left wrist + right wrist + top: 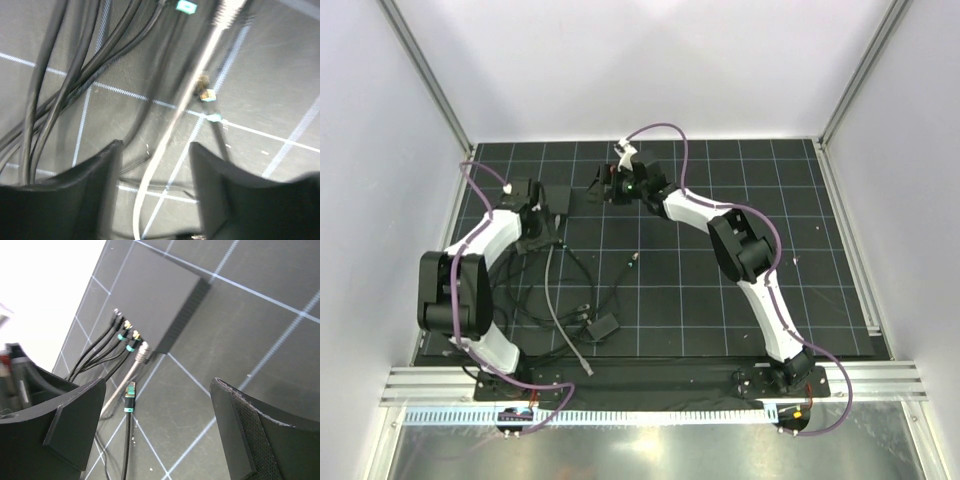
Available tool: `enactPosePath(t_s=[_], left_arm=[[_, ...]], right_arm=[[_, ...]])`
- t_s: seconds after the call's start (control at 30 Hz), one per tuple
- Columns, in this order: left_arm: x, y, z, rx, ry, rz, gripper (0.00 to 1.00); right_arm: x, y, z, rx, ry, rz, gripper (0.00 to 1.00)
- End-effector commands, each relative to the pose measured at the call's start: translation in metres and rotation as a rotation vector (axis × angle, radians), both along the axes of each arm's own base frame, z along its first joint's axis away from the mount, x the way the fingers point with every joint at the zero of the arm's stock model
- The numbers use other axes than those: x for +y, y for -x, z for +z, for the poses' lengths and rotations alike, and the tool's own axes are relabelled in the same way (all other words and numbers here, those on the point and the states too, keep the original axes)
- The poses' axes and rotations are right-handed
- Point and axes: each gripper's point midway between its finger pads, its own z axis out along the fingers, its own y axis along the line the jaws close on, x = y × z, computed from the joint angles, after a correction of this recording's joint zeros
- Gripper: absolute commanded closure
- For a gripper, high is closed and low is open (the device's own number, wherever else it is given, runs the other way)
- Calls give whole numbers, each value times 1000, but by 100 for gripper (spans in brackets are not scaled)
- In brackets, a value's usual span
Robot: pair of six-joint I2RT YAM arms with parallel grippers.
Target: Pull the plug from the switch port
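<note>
Dark-grey flat rectangular switch [155, 300]: lying flat on the black, white-gridded mat [720, 300], far-left part of the grid, between the two wrists in the overhead view.
Port edge: a row of small plugs with gold and teal collars [125, 332] sits side by side along one edge, and thin black cables [45, 75] trail off them toward the left arm.
Silver-tipped connector [142, 352]: on a pale grey cable [120, 387], nose right at the end of that row by the switch's corner. Seated or merely touching, can't tell.
Loose plug, black with a teal collar [129, 392]: out of any port, lying on the mat just beside the silver connector. Its own black cable runs away toward the camera.
Right gripper [165, 430]: fingers spread wide with nothing between them. It is held near the switch with the port edge ahead of it, apart from every plug.
Left gripper [155, 195]: fingers parted too, low over the cable tangle. The pale grey cable [137, 205] passes straight through the gap, not pinched. Whether it brushes a finger is too blurred to call.
Small black squarish block [603, 326]: on a thin cable, well apart from the switch, nearer the arm bases.
</note>
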Motion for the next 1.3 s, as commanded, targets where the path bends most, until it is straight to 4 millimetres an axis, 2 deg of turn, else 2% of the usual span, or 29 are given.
enactPosePath(t_s=[0.0,0.03,0.1,0.23,0.27,0.3,0.37,0.4,0.43,0.47,0.53,0.6,0.63,0.67,0.7,0.8,0.83,0.93,1.03,1.07,1.13,1.27], left_arm=[[-3,-14,49,-143,27,14,29],[-3,-20,61,-168,30,6,27],[-2,-25,68,-168,31,-3,28],[16,-43,83,-201,44,14,33],[35,-50,87,-220,60,47,35],[29,-55,90,-232,138,16,40],[50,-69,97,-283,187,40,45],[56,-74,91,-277,214,41,51],[54,-80,95,-296,272,17,53],[59,-83,93,-298,283,25,54],[76,-95,92,-324,265,45,53],[88,-105,95,-351,241,63,51],[92,-110,89,-346,239,78,50],[91,-115,88,-351,249,75,48],[94,-123,91,-371,250,74,46],[92,-133,79,-364,282,85,44],[93,-133,71,-347,287,91,44],[99,-128,57,-333,303,108,48],[101,-129,55,-366,360,95,58],[103,-126,46,-357,396,99,60],[99,-127,44,-363,471,80,62],[97,-125,24,-336,541,79,64]], right_arm=[[13,-3,29,-59,-53,32,6],[13,-3,28,-59,-52,32,6],[14,-2,27,-61,-48,43,6],[17,-1,31,-69,-57,70,6],[18,0,30,-63,-60,76,6],[20,0,31,-64,-64,83,6],[24,-1,36,-72,-77,104,6],[25,-1,37,-71,-80,109,7],[29,-2,45,-90,-90,118,7],[31,-3,41,-88,-90,126,7],[37,-5,46,-112,-101,138,7],[41,-8,37,-104,-102,138,7],[44,-12,42,-108,-114,131,7],[46,-14,29,-89,-108,124,8],[49,-17,35,-95,-122,122,8],[60,-14,22,-73,-123,133,11],[64,-13,25,-96,-122,140,12],[73,-10,18,-109,-110,147,14],[80,-9,17,-97,-142,160,21],[82,-10,21,-104,-161,165,23],[84,-8,21,-101,-170,170,26],[88,-5,24,-118,-175,178,27]])
